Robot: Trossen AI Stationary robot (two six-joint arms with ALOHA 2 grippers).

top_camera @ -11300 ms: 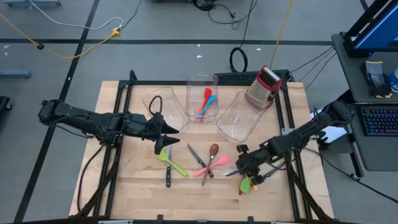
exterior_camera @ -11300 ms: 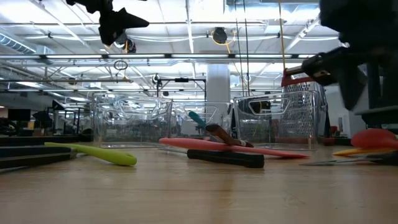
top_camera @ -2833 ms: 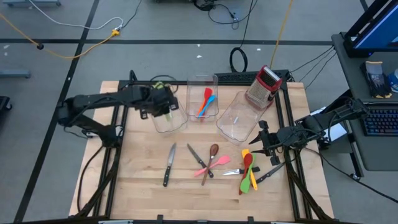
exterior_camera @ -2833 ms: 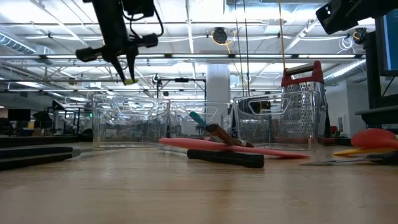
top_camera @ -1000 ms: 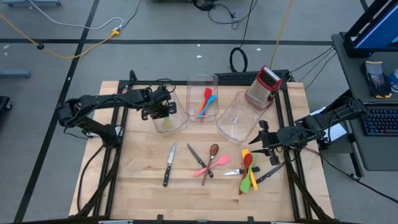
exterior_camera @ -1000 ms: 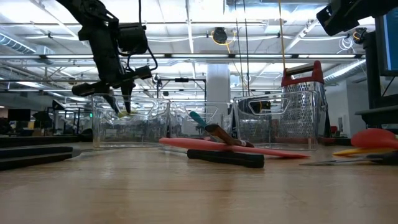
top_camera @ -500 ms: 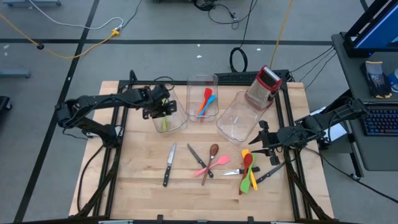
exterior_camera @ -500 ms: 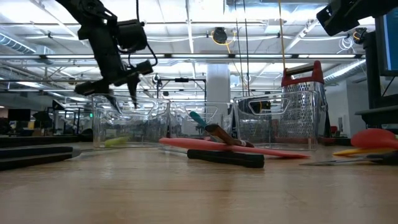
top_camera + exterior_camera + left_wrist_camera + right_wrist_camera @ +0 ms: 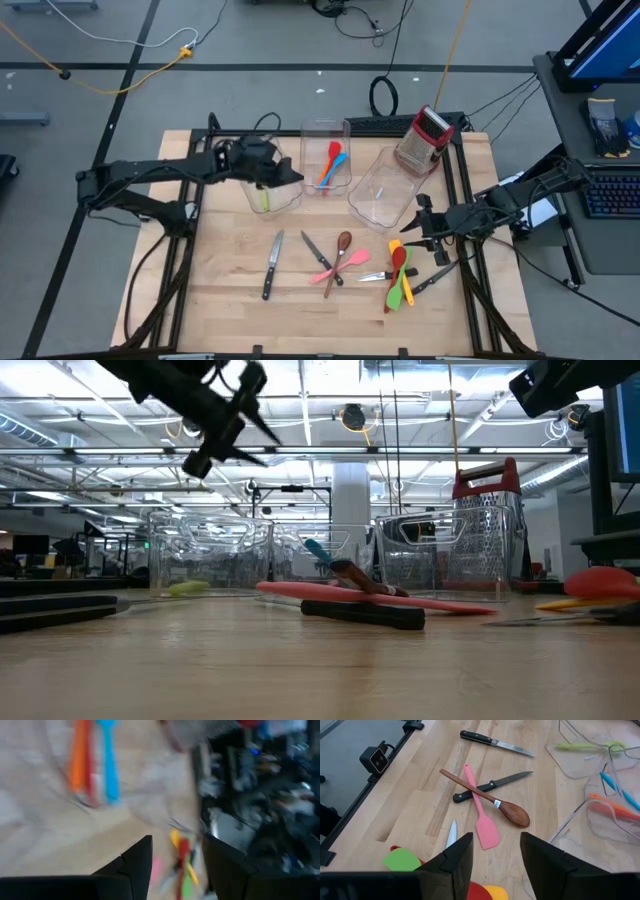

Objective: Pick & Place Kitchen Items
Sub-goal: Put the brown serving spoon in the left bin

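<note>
Left hand (image 9: 290, 177) spread, empty, above left bin (image 9: 268, 178); green spatula (image 9: 264, 196) inside. Right hand (image 9: 410, 234) spread, near utensils (image 9: 398, 275) on bench (image 9: 220, 300). Risk: crossed spoon, knife shifting during grasp.

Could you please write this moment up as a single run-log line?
left gripper: open, empty, over left bin | green spatula: in left bin | right gripper: open, empty, near utensil pile
</note>
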